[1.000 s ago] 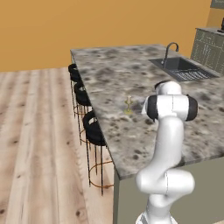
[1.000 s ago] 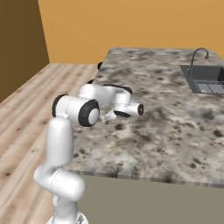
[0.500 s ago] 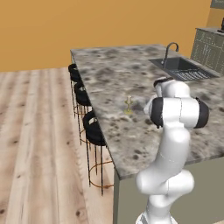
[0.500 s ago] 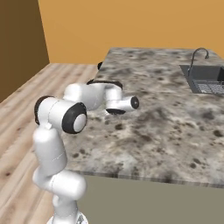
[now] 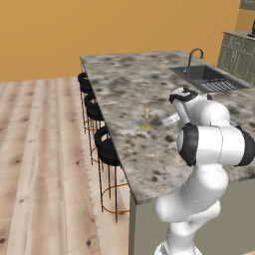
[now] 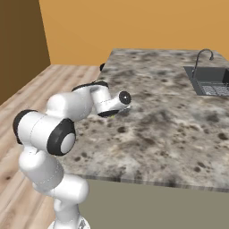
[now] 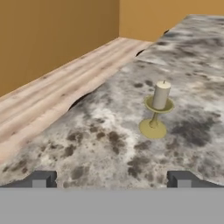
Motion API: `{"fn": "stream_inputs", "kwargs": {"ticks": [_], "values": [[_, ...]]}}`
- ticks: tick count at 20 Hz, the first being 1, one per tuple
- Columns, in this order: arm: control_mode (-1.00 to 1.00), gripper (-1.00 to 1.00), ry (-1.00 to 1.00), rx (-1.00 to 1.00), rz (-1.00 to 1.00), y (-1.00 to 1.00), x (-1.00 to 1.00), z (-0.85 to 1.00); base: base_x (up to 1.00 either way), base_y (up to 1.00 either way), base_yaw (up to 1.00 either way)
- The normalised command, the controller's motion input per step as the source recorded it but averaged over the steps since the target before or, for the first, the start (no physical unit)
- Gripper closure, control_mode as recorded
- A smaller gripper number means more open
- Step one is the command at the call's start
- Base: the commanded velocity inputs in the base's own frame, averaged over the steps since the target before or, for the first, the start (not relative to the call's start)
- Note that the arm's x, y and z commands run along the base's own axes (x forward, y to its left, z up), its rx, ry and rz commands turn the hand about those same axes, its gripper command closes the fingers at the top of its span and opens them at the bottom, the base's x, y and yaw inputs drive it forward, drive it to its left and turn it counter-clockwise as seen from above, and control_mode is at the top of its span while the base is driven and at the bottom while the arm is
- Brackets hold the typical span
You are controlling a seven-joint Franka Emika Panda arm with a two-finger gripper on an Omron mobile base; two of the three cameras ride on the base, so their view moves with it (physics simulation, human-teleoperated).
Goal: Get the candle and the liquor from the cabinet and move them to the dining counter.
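Observation:
The candle (image 5: 145,119) (image 7: 159,109), a short cream pillar on a small brass stick, stands upright on the mottled marble dining counter (image 5: 149,79) (image 6: 179,116) (image 7: 109,144), near its stool-side edge. My gripper (image 7: 111,179) (image 5: 170,120) is open with nothing between its fingers. It hangs low over the counter a short way from the candle and points at it. The liquor is out of view. A corner of grey cabinetry (image 5: 238,47) shows at the far right; I cannot tell whether it is the cabinet.
Black round stools (image 5: 107,144) line the counter's left edge above the wooden floor (image 5: 45,164). An inset sink (image 5: 209,79) (image 6: 210,80) with a faucet (image 5: 191,57) lies at the counter's far right. An orange wall stands behind.
The arm's elbow has swung left and back while the hand stays near the candle. The candle has not moved and the gripper stays open.

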Motion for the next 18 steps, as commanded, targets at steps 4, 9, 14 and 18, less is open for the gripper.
{"fn": "stream_inputs", "kwargs": {"ticks": [4, 9, 14, 18], "values": [[-1.00, -1.00, 0.03, -0.03, -0.21, 0.09, -0.58, 0.28, 0.00, 0.00, 0.00], [-1.00, -1.00, 0.01, 0.00, -0.25, 0.13, -0.65, 0.21, 0.00, 0.00, 0.00], [-1.00, -1.00, 0.05, 0.00, -0.14, 0.08, -0.53, 0.34, 0.00, 0.00, 0.00], [-1.00, -1.00, 0.09, 0.00, -0.08, 0.03, -0.52, 0.36, 0.00, 0.00, 0.00]]}}
